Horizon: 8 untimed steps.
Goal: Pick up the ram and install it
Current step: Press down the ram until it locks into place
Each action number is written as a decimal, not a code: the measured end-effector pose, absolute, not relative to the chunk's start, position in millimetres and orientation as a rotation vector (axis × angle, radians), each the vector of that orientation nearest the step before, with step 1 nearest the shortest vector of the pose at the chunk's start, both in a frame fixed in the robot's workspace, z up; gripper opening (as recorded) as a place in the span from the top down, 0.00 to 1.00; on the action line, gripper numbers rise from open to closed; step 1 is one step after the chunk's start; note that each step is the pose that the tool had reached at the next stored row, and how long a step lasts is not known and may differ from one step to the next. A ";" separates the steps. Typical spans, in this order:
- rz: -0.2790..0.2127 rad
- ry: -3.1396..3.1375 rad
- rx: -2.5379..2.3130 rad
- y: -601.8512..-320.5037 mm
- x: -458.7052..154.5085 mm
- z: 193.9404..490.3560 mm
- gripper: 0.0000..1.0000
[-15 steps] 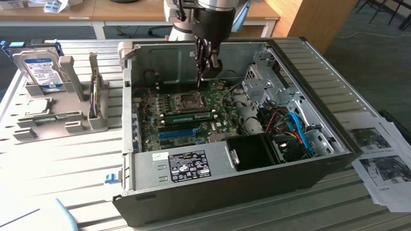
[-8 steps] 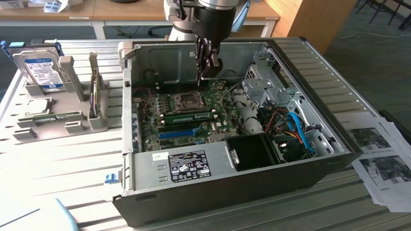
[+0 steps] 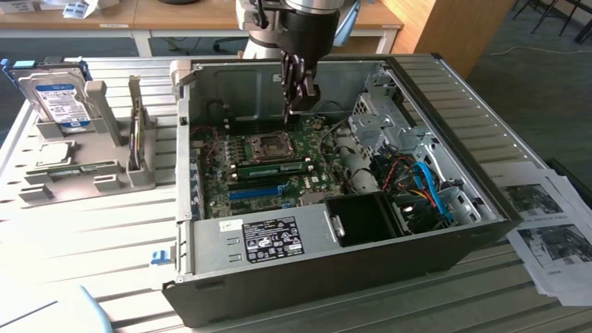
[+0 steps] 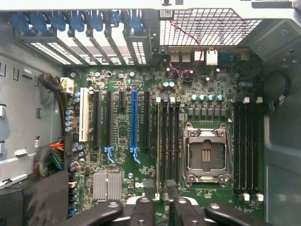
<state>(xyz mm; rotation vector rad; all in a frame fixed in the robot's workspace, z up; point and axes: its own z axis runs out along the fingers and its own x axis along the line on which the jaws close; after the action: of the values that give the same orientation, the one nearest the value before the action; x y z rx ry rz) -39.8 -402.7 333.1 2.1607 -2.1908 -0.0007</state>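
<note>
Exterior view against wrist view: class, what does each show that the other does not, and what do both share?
Exterior only: the hard drive in its grey holder, printed papers beside the case. Wrist only: the mesh vent grille in the case wall. Both: the gripper, the CPU socket, the blue expansion slot.

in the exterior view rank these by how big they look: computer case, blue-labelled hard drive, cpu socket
1. computer case, by far the largest
2. hard drive
3. cpu socket, the smallest
No close calls.
</note>
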 end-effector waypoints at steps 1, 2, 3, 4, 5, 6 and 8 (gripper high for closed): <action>-0.001 -2.191 2.161 -402.7 -39.8 333.1 0.84; -0.001 -2.191 2.161 -402.7 -39.8 333.1 0.90; -0.001 -2.191 2.161 -402.7 -39.8 333.1 0.90; -0.001 -2.191 2.161 -402.7 -39.8 333.1 0.90; -0.001 -2.191 2.161 -402.7 -39.8 333.1 0.91; -0.001 -2.191 2.161 -402.7 -39.8 333.1 0.91; -0.001 -2.191 2.161 -402.7 -39.8 333.1 0.91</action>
<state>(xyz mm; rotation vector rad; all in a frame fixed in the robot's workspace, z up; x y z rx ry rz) -39.8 -402.7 333.1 2.1608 -2.1907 -0.0007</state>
